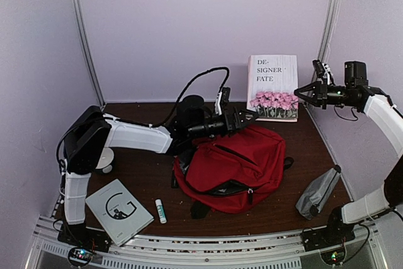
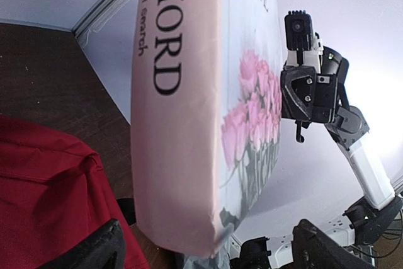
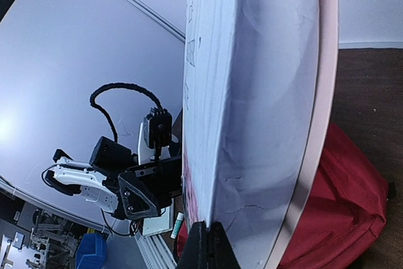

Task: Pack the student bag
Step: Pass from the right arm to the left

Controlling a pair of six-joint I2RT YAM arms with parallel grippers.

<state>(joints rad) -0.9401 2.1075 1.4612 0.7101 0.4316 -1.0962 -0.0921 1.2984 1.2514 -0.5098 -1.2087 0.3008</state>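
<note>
The student bag (image 1: 236, 165) is a large red backpack lying in the middle of the table, its black zipper partly open. Behind it a white book (image 1: 272, 86) with pink roses is held up in the air by my right gripper. My left gripper (image 1: 250, 118) is open at the book's lower left corner. In the left wrist view the pink spine (image 2: 176, 124) stands in the gap between the wide-apart fingers (image 2: 94, 250), touching neither. My right gripper (image 1: 300, 94) is shut on the book's cover edge (image 3: 264, 105), holding it. The red bag (image 3: 343, 212) lies below.
A grey pouch (image 1: 318, 191) lies at the front right. A grey notebook (image 1: 118, 211) and a glue stick (image 1: 160, 210) lie at the front left. A white round object (image 1: 104, 159) sits behind the left arm. Walls close the table on three sides.
</note>
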